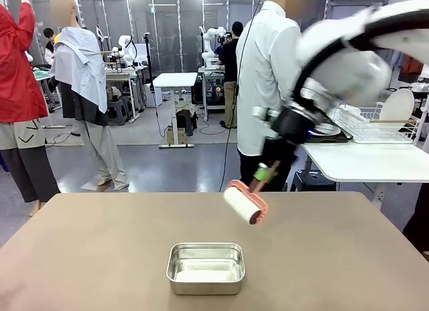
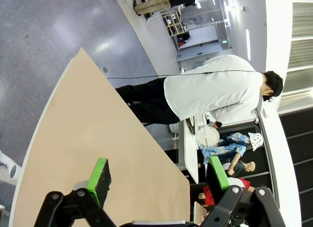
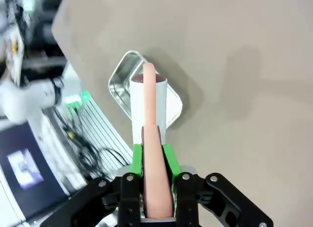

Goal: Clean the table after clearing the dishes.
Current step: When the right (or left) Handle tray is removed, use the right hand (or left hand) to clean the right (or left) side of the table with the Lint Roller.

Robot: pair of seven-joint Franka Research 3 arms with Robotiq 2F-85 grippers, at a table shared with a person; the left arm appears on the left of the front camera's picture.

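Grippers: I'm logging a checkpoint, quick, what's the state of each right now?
The left gripper: open, holding nothing.
The right gripper: shut on the handle of the lint roller.

Floor (image 1: 174,167): grey, smooth, glossy, with soft reflections of overhead light. Far side: glazed partitions (image 1: 161,23) in dark frames. Mid-room, a white desk (image 1: 175,80) on slim legs. Right side, a white table (image 1: 365,163) carrying a white wire rack (image 1: 375,127). Black cables (image 1: 64,138) trail across the floor at left. Lighting even and bright. Further workbenches (image 1: 124,76) stand beyond.
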